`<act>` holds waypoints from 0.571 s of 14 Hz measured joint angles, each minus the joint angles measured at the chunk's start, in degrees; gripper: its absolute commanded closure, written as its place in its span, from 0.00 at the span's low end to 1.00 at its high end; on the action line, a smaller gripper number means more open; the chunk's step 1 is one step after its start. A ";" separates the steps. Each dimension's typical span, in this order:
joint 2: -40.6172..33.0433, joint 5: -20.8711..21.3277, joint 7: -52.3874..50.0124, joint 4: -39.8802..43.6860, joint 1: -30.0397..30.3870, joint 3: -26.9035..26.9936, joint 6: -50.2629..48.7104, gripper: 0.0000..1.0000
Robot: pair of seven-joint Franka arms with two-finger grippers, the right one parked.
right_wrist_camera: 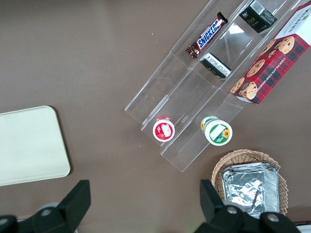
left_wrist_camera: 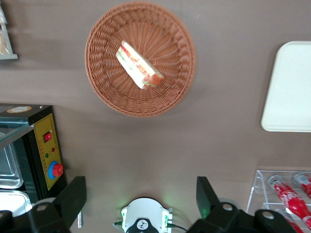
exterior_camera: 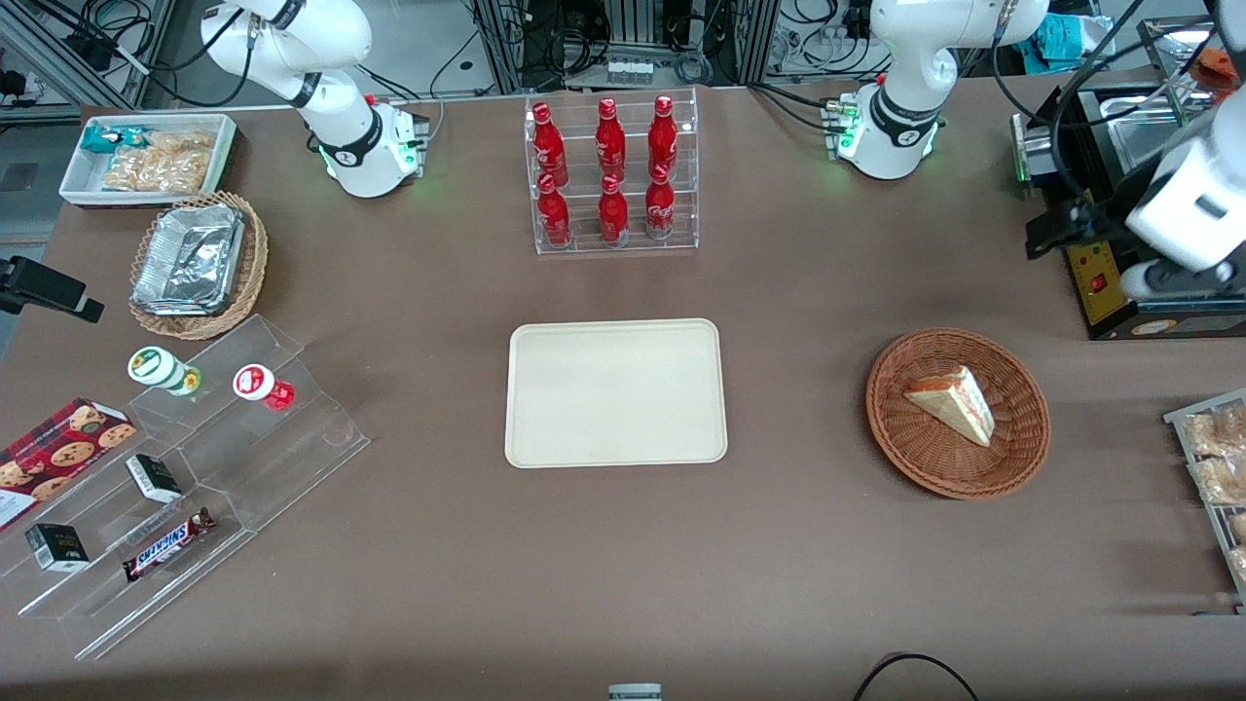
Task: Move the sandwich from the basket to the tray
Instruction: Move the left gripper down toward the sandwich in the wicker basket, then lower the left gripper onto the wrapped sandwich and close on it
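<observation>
The sandwich, a white-bread wedge with red-orange filling, lies in the reddish-brown wicker basket toward the working arm's end of the table. The cream tray sits bare at mid-table, beside the basket. My gripper hangs high above the table, farther from the front camera than the basket and well apart from it. It is open wide, with nothing between its fingers.
A black appliance with a yellow panel stands close under the gripper. A clear rack of red bottles stands farther back than the tray. A bin of bagged snacks sits at the table edge beside the basket.
</observation>
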 measured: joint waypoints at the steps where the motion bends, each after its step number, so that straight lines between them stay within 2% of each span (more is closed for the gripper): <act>1: 0.63 0.20 -0.21 -2.70 0.05 0.09 2.33 0.00; 4: 1.76 0.38 -2.42 -10.59 0.22 0.88 10.58 0.00; 8: 1.88 2.64 -4.40 -21.97 0.29 2.48 25.57 0.00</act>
